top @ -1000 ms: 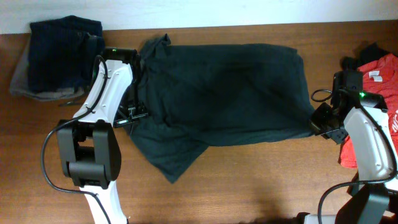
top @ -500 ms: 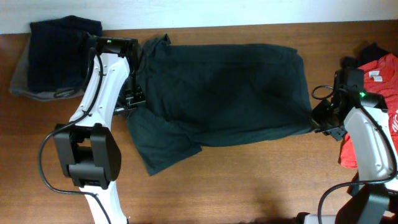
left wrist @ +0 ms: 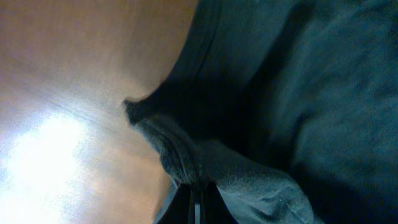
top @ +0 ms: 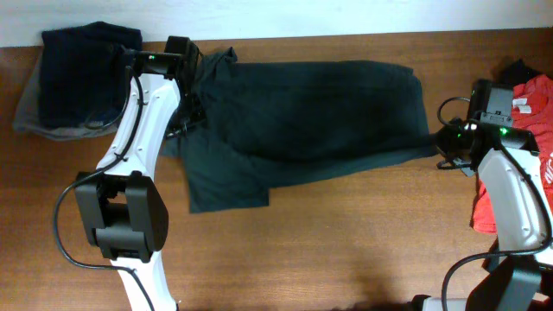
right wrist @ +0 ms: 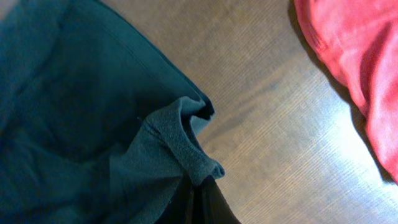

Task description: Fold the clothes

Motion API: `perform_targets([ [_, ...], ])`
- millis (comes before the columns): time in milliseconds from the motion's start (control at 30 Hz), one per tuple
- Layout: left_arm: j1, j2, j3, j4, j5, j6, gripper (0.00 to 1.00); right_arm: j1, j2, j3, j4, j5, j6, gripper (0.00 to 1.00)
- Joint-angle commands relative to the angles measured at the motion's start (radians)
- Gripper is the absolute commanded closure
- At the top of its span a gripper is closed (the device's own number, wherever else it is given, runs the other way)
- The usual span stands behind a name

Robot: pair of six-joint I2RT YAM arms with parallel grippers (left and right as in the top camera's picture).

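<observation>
The left gripper (left wrist: 198,200) is clamped tight, a bunched fold of the dark green garment (top: 320,112) pinched between its fingertips. The right gripper (right wrist: 199,190) is closed just as hard on a rolled corner at the cloth's other end. Over the last second both have carried their pinches away from the arm bases toward the far edge of the table (top: 346,242), the left one travelling much farther than the right. Between the two grippers the garment hangs stretched along its length. Its near edge has come up with them, so the body now looks narrower. The loose flap (top: 226,186) that trailed well below the left gripper has been dragged in and lies flatter, just under it. This reads as a lengthwise fold in progress and not yet laid down; that flap may still need tucking in. Beyond the right gripper on its outer side lies a red garment (right wrist: 348,68), close by but not touching. Beyond the left gripper's outer side sits a navy pile (top: 82,73), apart from the work.
</observation>
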Motion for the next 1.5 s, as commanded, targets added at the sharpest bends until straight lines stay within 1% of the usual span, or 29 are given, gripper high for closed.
perform_targets([
  [0,0.004,-0.03,0.017,0.071,-0.026,0.02,0.99,-0.003,0.031,0.018,0.036,0.005,0.019,0.96],
  [133,0.004,-0.029,0.016,0.191,-0.062,0.02,0.99,-0.003,0.12,0.015,0.093,0.005,0.04,0.96],
  [333,0.004,-0.029,0.011,0.391,-0.066,0.043,0.99,-0.003,0.216,0.015,0.197,0.004,0.04,0.96],
  [400,0.004,-0.027,0.011,0.43,-0.066,0.046,0.99,-0.003,0.242,0.015,0.22,0.005,0.04,0.96],
  [433,0.004,-0.027,0.011,0.442,-0.066,0.046,0.97,-0.003,0.251,0.015,0.226,0.005,0.039,0.91],
  [467,0.004,-0.027,0.011,0.446,-0.066,0.046,0.89,-0.003,0.261,0.015,0.229,0.005,0.039,0.82],
  [533,0.004,-0.026,0.011,0.444,-0.066,0.046,0.53,-0.003,0.267,0.015,0.227,0.005,0.038,0.58],
  [567,0.004,-0.026,0.011,0.437,-0.066,0.047,0.36,-0.003,0.267,0.015,0.226,0.004,0.031,0.41],
  [600,0.004,-0.026,0.011,0.43,-0.066,0.054,0.08,-0.003,0.267,0.015,0.224,0.005,0.031,0.27],
  [633,0.004,-0.026,0.011,0.425,-0.065,0.066,0.01,-0.003,0.267,0.015,0.223,0.0,0.031,0.16],
  [667,0.004,-0.026,0.011,0.417,-0.066,0.083,0.01,-0.003,0.267,0.015,0.223,-0.01,0.031,0.11],
  [733,0.004,-0.026,0.011,0.392,-0.066,0.094,0.01,-0.003,0.267,0.015,0.223,-0.042,0.031,0.07],
  [833,0.004,-0.026,0.011,0.327,-0.021,0.094,0.01,-0.003,0.267,0.015,0.223,-0.096,0.028,0.06],
  [933,0.004,-0.026,0.011,0.229,0.051,0.094,0.01,-0.003,0.267,0.015,0.215,-0.112,0.028,0.05],
  [1067,0.004,-0.025,0.004,0.156,0.062,0.095,0.01,-0.003,0.267,0.015,0.203,-0.114,0.028,0.05],
  [1133,0.004,-0.023,-0.016,0.145,0.09,0.095,0.01,-0.003,0.267,0.015,0.198,-0.132,0.028,0.05],
  [1200,0.003,-0.016,-0.035,0.144,0.135,0.102,0.07,-0.003,0.267,0.015,0.195,-0.145,0.027,0.05],
  [1267,0.003,-0.005,-0.063,0.142,0.18,0.111,0.11,-0.003,0.267,0.015,0.192,-0.155,0.014,0.05],
  [1467,0.003,0.048,-0.105,0.137,0.211,0.109,0.1,-0.003,0.267,0.015,0.177,-0.156,-0.022,0.05],
])
